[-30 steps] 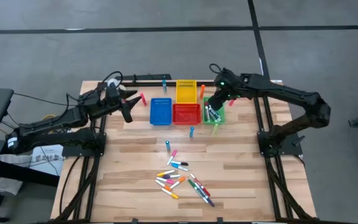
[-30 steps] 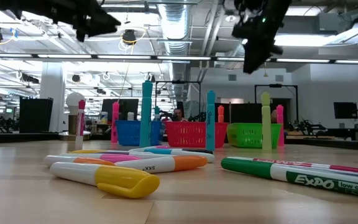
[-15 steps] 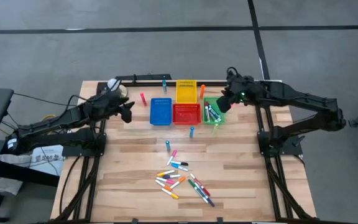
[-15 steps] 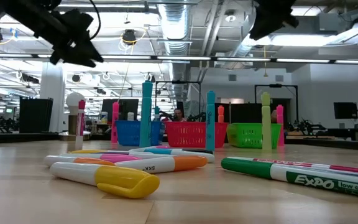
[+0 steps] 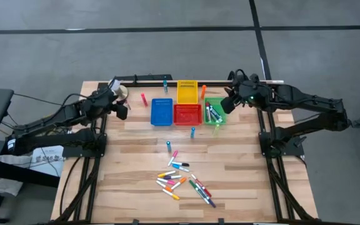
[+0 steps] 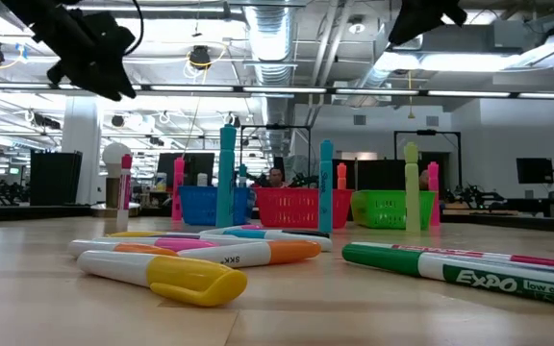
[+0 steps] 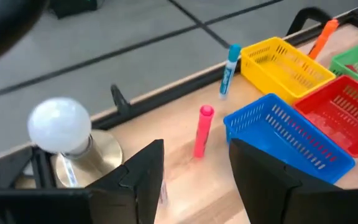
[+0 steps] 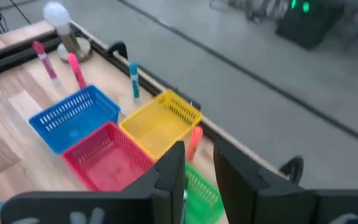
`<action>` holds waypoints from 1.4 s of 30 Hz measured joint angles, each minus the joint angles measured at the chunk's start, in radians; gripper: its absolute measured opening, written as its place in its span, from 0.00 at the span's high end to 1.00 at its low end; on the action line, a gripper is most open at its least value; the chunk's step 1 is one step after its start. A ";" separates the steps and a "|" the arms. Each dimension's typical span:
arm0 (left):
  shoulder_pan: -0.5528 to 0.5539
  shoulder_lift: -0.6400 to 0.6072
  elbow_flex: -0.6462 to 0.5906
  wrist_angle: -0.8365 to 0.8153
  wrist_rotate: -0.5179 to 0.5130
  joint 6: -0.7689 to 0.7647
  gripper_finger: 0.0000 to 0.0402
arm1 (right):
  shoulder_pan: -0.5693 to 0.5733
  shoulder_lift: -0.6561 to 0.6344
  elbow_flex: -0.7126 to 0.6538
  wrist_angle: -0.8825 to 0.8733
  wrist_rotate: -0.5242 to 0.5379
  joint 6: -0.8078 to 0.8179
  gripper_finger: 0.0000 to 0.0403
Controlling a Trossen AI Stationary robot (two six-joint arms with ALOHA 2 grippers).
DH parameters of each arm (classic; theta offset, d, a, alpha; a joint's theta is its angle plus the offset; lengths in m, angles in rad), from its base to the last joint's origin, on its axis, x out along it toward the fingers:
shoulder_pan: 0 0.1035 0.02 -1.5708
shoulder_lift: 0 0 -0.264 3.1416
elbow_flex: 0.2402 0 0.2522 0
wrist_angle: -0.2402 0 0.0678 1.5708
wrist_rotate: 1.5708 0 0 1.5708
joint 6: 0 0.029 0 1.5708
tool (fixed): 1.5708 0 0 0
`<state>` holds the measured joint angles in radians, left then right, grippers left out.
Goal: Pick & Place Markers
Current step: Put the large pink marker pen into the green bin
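Several markers lie in a loose pile (image 5: 183, 181) near the table's front edge; the same markers (image 6: 210, 259) fill the foreground of the low view. Others stand upright on their ends: a pink one (image 7: 202, 130) left of the blue bin (image 5: 162, 111), a blue one (image 7: 230, 70) and an orange one (image 5: 203, 92) beside the yellow bin (image 5: 187, 92). A few markers (image 5: 212, 114) lie in the green bin. My left gripper (image 7: 194, 168) hangs open above the table, left of the pink marker. My right gripper (image 8: 199, 168) hangs open with a narrow gap, high beside the green bin's right side.
A red bin (image 5: 187, 114) sits between the blue and green ones. A white bulb on a brass base (image 7: 61, 127) stands at the far left corner. Two light-blue markers (image 5: 193, 132) (image 5: 169, 145) stand upright mid-table. Bare wood lies left and right of the pile.
My right gripper has risen from over the green bin and drawn back toward the table's right edge. My left gripper has tipped downward and shifted a little toward the left edge. No marker has moved.
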<state>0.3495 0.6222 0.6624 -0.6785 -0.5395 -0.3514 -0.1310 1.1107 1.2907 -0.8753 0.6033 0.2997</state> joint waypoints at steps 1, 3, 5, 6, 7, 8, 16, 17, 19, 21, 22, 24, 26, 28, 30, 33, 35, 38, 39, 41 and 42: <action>0.000 0.011 -0.001 -0.004 0.000 -0.028 0.55 | 0.000 -0.003 0.000 0.031 0.000 -0.032 0.82; 0.000 0.041 -0.002 -0.005 0.001 -0.098 0.55 | -0.005 -0.015 0.000 0.090 0.000 -0.102 0.82; 0.000 0.071 -0.002 -0.004 0.000 -0.151 0.55 | -0.016 -0.030 0.000 0.175 -0.001 -0.177 0.82; 0.003 0.084 -0.002 -0.004 -0.003 -0.158 0.55 | -0.021 -0.039 0.000 0.213 -0.001 -0.212 0.82; 0.008 0.096 -0.002 -0.002 -0.017 -0.160 0.55 | -0.025 -0.048 0.000 0.259 0.000 -0.247 0.82; 0.013 0.104 -0.002 -0.001 -0.044 -0.159 0.55 | -0.030 -0.058 0.000 0.309 0.000 -0.284 0.82; 0.064 0.111 -0.003 0.058 -0.090 -0.202 0.55 | -0.066 -0.124 0.000 0.561 -0.002 -0.549 0.82; 0.062 0.112 -0.003 0.058 -0.085 -0.196 0.55 | -0.070 -0.132 0.000 0.568 -0.002 -0.562 0.82; 0.052 0.112 -0.003 0.058 -0.065 -0.130 0.55 | -0.081 -0.146 0.000 0.582 -0.002 -0.569 0.82; 0.039 0.122 -0.003 0.059 -0.062 -0.067 0.55 | -0.089 -0.158 0.000 0.582 -0.002 -0.569 0.82; 0.038 0.125 -0.004 0.057 -0.062 -0.047 0.55 | -0.090 -0.164 0.000 0.580 -0.002 -0.569 0.82; 0.038 0.128 -0.004 0.058 -0.062 -0.009 0.55 | -0.087 -0.171 0.000 0.578 -0.002 -0.569 0.82; 0.028 0.122 -0.004 0.058 -0.038 0.004 0.55 | -0.081 -0.172 0.000 0.577 -0.002 -0.569 0.82; -0.017 0.099 -0.004 0.069 -0.028 0.019 0.56 | -0.077 -0.170 0.000 0.576 -0.004 -0.553 0.82; -0.089 0.065 -0.004 0.075 -0.042 0.030 0.57 | -0.079 -0.165 0.000 0.587 -0.005 -0.518 0.82; -0.205 0.008 -0.004 0.074 -0.111 0.016 0.61 | -0.080 -0.162 0.000 0.579 -0.005 -0.465 0.82; -0.281 -0.020 -0.011 0.078 -0.157 -0.007 0.63 | -0.080 -0.161 0.000 0.567 -0.004 -0.459 0.82; -0.380 -0.050 -0.072 0.076 -0.208 -0.093 0.65 | -0.080 -0.160 0.000 0.559 -0.004 -0.465 0.82; -0.407 -0.054 -0.102 0.074 -0.219 -0.136 0.66 | -0.080 -0.160 0.000 0.559 -0.004 -0.466 0.82; -0.446 -0.054 -0.159 0.069 -0.259 -0.233 0.66 | -0.080 -0.160 0.000 0.563 -0.004 -0.487 0.82; -0.456 -0.053 -0.183 0.068 -0.287 -0.282 0.66 | -0.080 -0.160 0.000 0.567 -0.004 -0.503 0.82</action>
<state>-0.1070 0.5690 0.4796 -0.6104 -0.8269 -0.6330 -0.2111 0.9504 1.2911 -0.3087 0.5992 -0.2030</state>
